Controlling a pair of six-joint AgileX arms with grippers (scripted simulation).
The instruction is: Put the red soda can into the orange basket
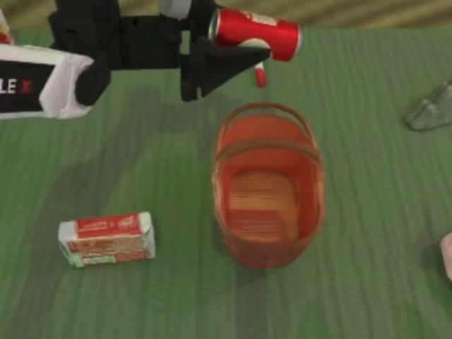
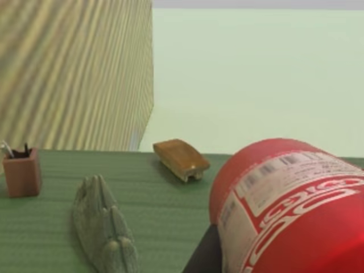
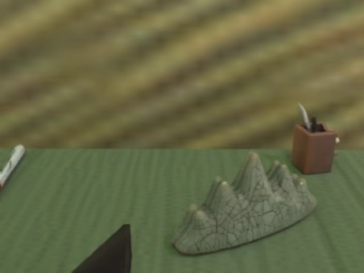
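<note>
A: The orange basket (image 1: 268, 185) sits mid-table with its mouth up and handle arched across, so a can can drop in from above. It looks empty; only the pale slats of the bottom show.

B: And the left arm?

A: It reaches in from the far left. The left gripper (image 1: 236, 48) is clamped on the red soda can (image 1: 256, 32), which lies on its side in the grip, lifted off the table beyond the basket's far rim. My guess is that it is being carried toward the basket and still has to come nearer before release.

B: The right arm?

A: Out of the top view. Its own camera shows just a dark fingertip (image 3: 111, 256), so I cannot tell how that hand stands. It seems parked on the right.

B: What do the wrist cameras add?

A: The left one shows the can (image 2: 290, 210) close up, with its barcode and white lettering, which the top view hides. Both show a grey mountain-shaped ornament (image 3: 247, 207) and a small brown pen pot (image 3: 313, 148). The overhead view catches only the ornament's edge (image 1: 431, 107) at far right.

B: Anything smaller?

A: A red-and-white box (image 1: 107, 239) near left, and a marker (image 1: 260, 74) just under the can.
</note>
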